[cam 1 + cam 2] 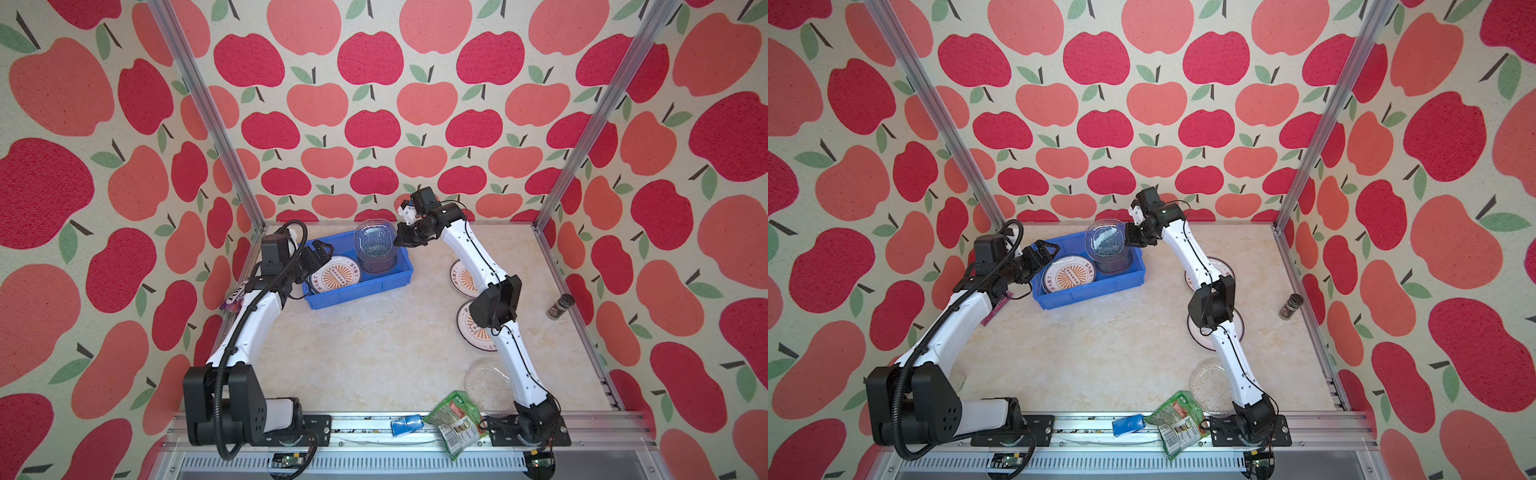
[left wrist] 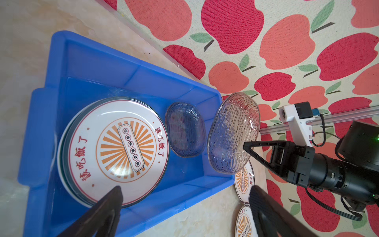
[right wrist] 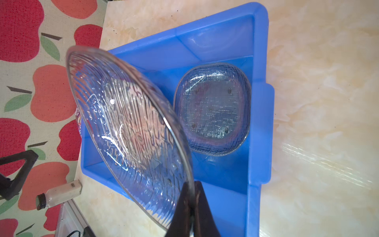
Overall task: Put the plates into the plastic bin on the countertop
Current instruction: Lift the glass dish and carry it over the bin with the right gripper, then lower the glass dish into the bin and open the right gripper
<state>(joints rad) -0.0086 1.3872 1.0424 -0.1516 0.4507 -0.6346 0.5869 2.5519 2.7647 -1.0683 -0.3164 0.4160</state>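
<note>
My right gripper (image 1: 401,240) (image 3: 192,195) is shut on the rim of a clear ribbed glass plate (image 1: 374,239) (image 3: 127,131), held tilted above the right half of the blue plastic bin (image 1: 361,293) (image 2: 92,61). Under it in the bin lies a smoky glass plate (image 1: 378,262) (image 3: 213,108). A sunburst plate (image 1: 336,275) (image 2: 123,149) tops a stack in the bin's left half. My left gripper (image 1: 318,253) (image 2: 185,190) stands open and empty over the bin's left end. On the countertop (image 1: 374,345), two sunburst plates (image 1: 461,276) (image 1: 467,328) lie partly under the right arm. A clear glass plate (image 1: 486,384) sits front right.
A green snack bag (image 1: 455,419) lies by the right arm's base, overlapping the front rail. A purple packet (image 1: 235,299) sits under the left arm at the left wall. A dark spice jar (image 1: 560,306) lies at the right rail. A small blue object (image 1: 405,426) rests on the front rail.
</note>
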